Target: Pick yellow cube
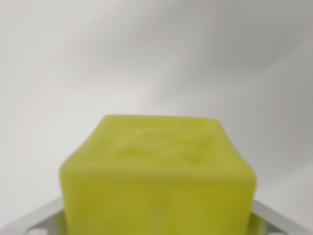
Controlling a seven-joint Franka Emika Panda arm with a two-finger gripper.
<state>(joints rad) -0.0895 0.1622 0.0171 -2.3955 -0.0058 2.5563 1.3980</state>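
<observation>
blurred yellow cube with unreadable embossed top fills the wrist view; tool's grip state cannot be told.

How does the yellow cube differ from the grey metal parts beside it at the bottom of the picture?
The yellow cube is bright yellow, while the metal parts are pale grey. The cube fills the lower middle of the wrist view; the metal parts show only as thin strips at the two bottom corners. The cube's upper face bears a raised pattern, too blurred to read; the metal parts look plain apart from a dark slot. Both are out of focus.
</observation>
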